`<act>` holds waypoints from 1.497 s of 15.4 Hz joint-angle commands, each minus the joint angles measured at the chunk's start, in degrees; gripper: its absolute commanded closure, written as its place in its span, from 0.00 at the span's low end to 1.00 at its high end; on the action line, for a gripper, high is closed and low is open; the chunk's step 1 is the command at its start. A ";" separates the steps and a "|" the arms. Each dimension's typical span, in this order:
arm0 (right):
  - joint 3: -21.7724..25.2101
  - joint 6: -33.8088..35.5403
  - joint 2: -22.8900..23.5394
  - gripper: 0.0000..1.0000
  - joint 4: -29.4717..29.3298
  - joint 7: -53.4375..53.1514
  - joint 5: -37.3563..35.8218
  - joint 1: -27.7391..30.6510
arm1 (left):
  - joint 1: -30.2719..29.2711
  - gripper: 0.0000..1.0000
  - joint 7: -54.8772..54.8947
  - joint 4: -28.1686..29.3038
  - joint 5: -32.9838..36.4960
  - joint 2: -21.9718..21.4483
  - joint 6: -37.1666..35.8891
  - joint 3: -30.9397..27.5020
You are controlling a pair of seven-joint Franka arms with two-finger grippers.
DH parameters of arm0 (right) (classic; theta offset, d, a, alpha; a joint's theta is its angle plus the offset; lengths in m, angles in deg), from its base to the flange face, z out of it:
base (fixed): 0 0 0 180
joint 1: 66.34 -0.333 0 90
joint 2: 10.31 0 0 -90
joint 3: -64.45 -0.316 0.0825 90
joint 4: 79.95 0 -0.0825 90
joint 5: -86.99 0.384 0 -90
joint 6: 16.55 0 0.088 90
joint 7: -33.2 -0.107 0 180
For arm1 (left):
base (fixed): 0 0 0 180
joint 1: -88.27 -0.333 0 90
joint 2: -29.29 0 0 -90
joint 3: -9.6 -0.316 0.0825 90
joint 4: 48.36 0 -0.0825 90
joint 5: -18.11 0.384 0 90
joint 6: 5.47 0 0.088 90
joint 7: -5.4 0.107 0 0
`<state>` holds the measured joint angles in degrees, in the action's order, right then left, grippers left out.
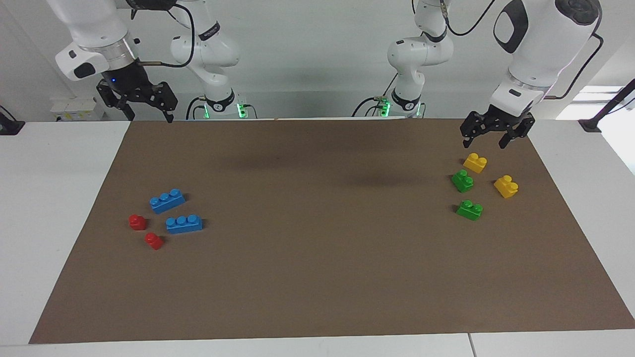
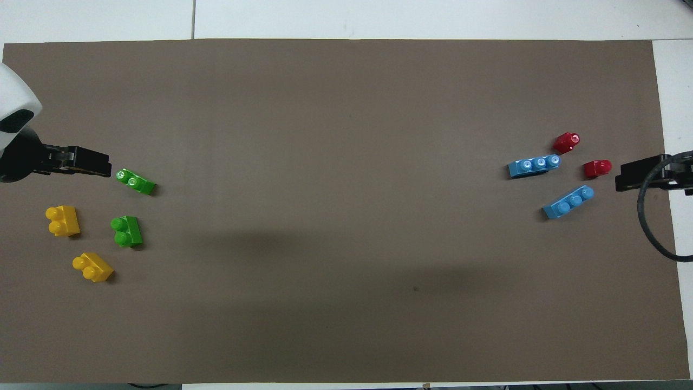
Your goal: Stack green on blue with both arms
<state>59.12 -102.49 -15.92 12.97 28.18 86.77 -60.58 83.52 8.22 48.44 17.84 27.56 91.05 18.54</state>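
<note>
Two green bricks [image 1: 462, 181] [image 1: 469, 210] lie on the brown mat toward the left arm's end, and the overhead view shows both green bricks [image 2: 126, 231] [image 2: 135, 181]. Two long blue bricks [image 1: 167, 201] [image 1: 184, 224] lie toward the right arm's end, also seen from overhead as blue bricks [image 2: 568, 201] [image 2: 534, 165]. My left gripper [image 1: 484, 144] [image 2: 105, 165] hangs open and empty high above the mat. My right gripper [image 1: 151, 118] [image 2: 622, 176] hangs open and empty over the mat's edge, well apart from the blue bricks.
Two yellow bricks [image 1: 475, 162] [image 1: 506, 186] sit beside the green ones. Two small red bricks [image 1: 137, 221] [image 1: 154, 241] sit beside the blue ones. The brown mat [image 1: 317, 258] covers most of the white table.
</note>
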 commanded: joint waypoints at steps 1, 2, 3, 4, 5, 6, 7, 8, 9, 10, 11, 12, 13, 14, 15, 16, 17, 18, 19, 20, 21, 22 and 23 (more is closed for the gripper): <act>-0.11 -0.55 -1.51 0.00 1.73 0.97 1.45 0.91 | 0.45 0.00 -0.28 2.26 -0.70 -1.96 1.22 -0.50; -0.11 -0.55 -1.51 0.00 1.65 1.06 1.45 0.91 | 0.45 0.00 -0.28 2.26 -0.70 -1.96 1.31 -0.50; -0.11 -0.46 -1.51 0.00 1.65 1.06 1.45 0.91 | 0.45 0.00 -0.28 2.26 -0.70 -1.96 1.31 -0.50; -0.11 -0.46 -1.51 0.00 1.65 0.97 1.45 0.91 | 0.45 0.00 -0.28 2.26 -0.70 -1.96 1.22 -0.50; -0.11 -0.46 -1.51 0.00 1.65 1.32 1.45 0.91 | 0.45 0.00 -0.28 2.17 -0.70 -1.96 1.22 -0.50; -0.11 -0.46 -1.51 0.00 1.56 1.67 1.45 0.91 | 0.45 0.00 -0.28 2.26 -0.70 -1.96 1.13 -0.50; -0.20 -0.46 -1.51 0.00 1.56 1.68 1.45 0.83 | 0.45 0.00 -0.28 2.26 -0.70 -2.05 0.96 -0.50; -0.20 -0.46 -1.51 0.00 1.56 1.59 1.45 0.65 | 0.53 0.00 -0.28 2.26 -0.70 -2.05 0.87 -0.50; -0.20 0.06 -1.51 0.00 1.56 1.67 1.45 0.65 | 0.54 0.00 -0.28 2.17 -0.70 -2.05 0.87 -0.50; -0.20 0.42 -1.69 0.00 1.64 1.85 1.45 0.65 | 0.54 0.00 -0.28 2.17 -0.70 -2.05 0.96 -0.50; -0.20 0.68 -1.86 0.00 1.65 1.85 1.45 0.65 | 0.71 0.00 -0.28 2.26 -0.70 -2.05 1.22 -0.50; -0.20 0.68 -1.86 0.00 1.56 1.85 1.45 0.74 | 0.71 0.00 -0.28 2.17 -0.70 -2.05 1.13 -0.41; -0.20 0.68 -1.86 0.00 1.30 1.94 1.45 0.82 | 0.71 0.00 -0.28 2.26 -0.70 -2.05 1.13 -0.41; -0.20 0.68 -1.95 0.00 1.38 1.94 1.45 0.82 | 0.71 0.00 -0.36 2.26 -0.70 -2.05 0.96 -0.41; -0.20 0.60 -2.04 0.00 1.38 2.37 1.45 0.82 | 0.71 0.00 -0.45 2.26 -0.70 -2.05 0.87 -0.41; -0.20 0.25 -2.04 0.00 1.30 2.90 1.45 0.82 | 0.62 0.00 -0.45 2.35 -0.70 -2.13 0.87 -0.41; -0.20 -0.02 -2.04 0.00 1.29 3.25 1.36 0.74 | 0.45 0.00 -0.45 2.35 -0.70 -2.13 0.78 -0.41; -0.20 -0.02 -2.21 0.00 1.21 3.17 1.19 0.74 | 0.27 0.00 -0.54 2.43 -0.78 -2.13 0.52 -0.41; -0.11 -0.02 -2.30 0.00 1.12 3.08 0.92 0.82 | 0.27 0.00 -0.54 2.78 -0.70 -2.48 0.17 -0.41; -0.11 -0.28 -2.22 0.00 1.03 2.47 0.75 1.00 | 0.27 0.00 -0.97 3.13 -0.78 -2.66 0.17 -0.41; -0.03 -1.41 -2.22 0.00 1.20 0.90 0.75 1.78 | 0.10 0.00 -1.94 3.57 -0.78 -2.84 0.17 -0.41; -0.11 -1.77 -2.22 0.00 1.21 -1.46 0.92 3.27 | -0.08 0.00 -2.90 3.66 -0.70 -2.92 0.17 -0.41; -0.11 -1.69 -2.22 0.00 1.38 -3.92 1.27 3.81 | -0.17 0.00 -3.70 4.01 -0.78 -3.01 0.17 -0.41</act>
<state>59.24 -103.06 -17.08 12.98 27.36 86.77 -59.14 83.48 6.33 49.68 17.84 26.92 90.94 18.50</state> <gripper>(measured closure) 0.000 0.000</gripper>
